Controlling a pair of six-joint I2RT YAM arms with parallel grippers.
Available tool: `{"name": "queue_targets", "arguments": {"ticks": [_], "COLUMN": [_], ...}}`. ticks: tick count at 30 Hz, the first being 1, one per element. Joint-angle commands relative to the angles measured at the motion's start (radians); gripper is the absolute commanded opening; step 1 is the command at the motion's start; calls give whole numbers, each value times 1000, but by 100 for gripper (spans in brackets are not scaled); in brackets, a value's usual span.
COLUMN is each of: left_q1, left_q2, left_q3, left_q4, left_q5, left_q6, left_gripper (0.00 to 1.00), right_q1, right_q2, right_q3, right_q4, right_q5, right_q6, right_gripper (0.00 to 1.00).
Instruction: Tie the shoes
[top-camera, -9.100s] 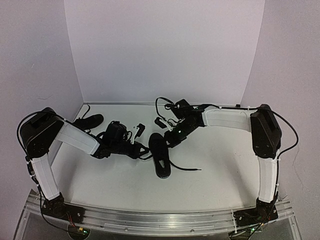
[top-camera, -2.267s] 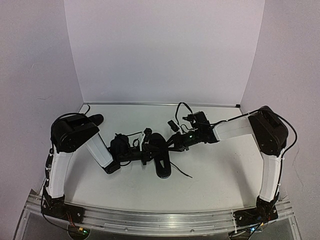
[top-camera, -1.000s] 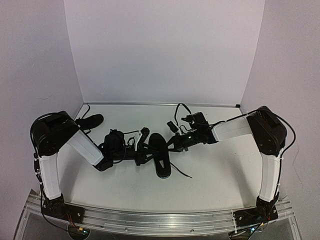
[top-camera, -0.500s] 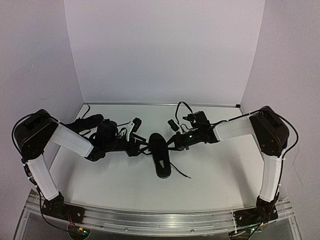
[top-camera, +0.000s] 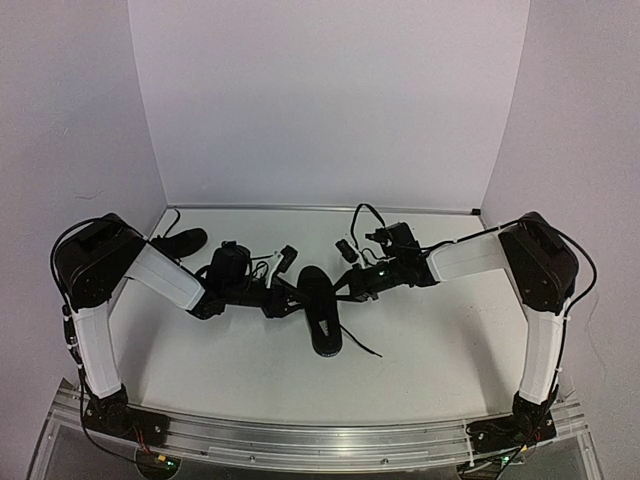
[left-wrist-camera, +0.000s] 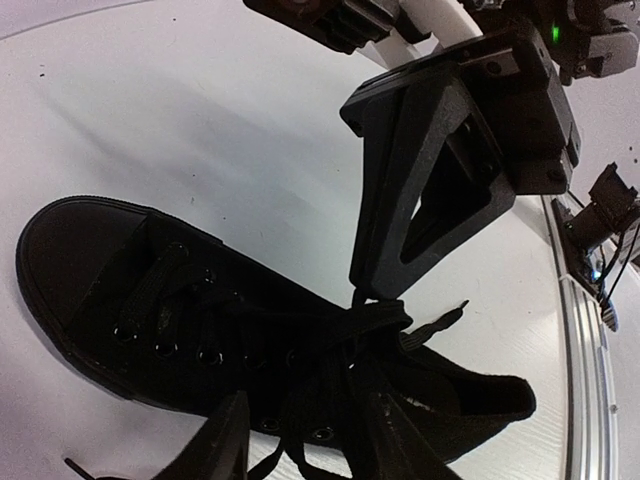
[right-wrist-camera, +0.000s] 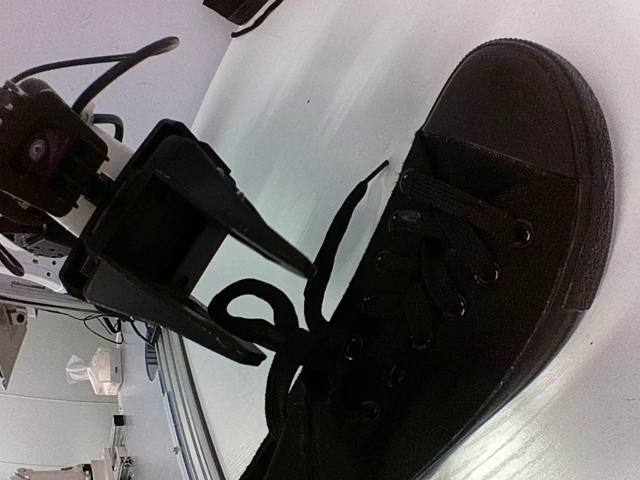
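Observation:
One black shoe lies mid-table with its toe toward the back wall; it fills the left wrist view and the right wrist view. The second shoe rests at the back left. My right gripper is shut, its tips pinching a lace at the knot above the shoe's tongue. My left gripper stands open just left of the shoe. A small loop of lace sits between its fingers, draped over the lower one.
A loose lace end trails onto the table right of the middle shoe. White walls close the back and both sides. An aluminium rail runs along the near edge, holding both arm bases.
The left arm pulled back to the left half a second ago and has now come back toward the shoe. The right arm and the shoe have stayed put.

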Motion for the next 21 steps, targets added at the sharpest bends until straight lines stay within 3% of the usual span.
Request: {"name": "queue_targets", "arguments": {"ticks": [1, 7, 21], "left_q1": [-1, -7, -155], "left_q2": [2, -21, -29], "left_q3": [39, 24, 87], "left_q4": [23, 29, -118], "left_q5": [43, 60, -16], "left_q6": [-3, 8, 132], "left_gripper": [28, 1, 0], "right_q1": [6, 5, 21], "right_q2": [-54, -35, 61], "right_q3": [-7, 13, 116], "right_q4": [22, 22, 21], "right_q5": [21, 31, 9], "right_q6": [-6, -2, 1], "right_gripper": [0, 0, 0]}}
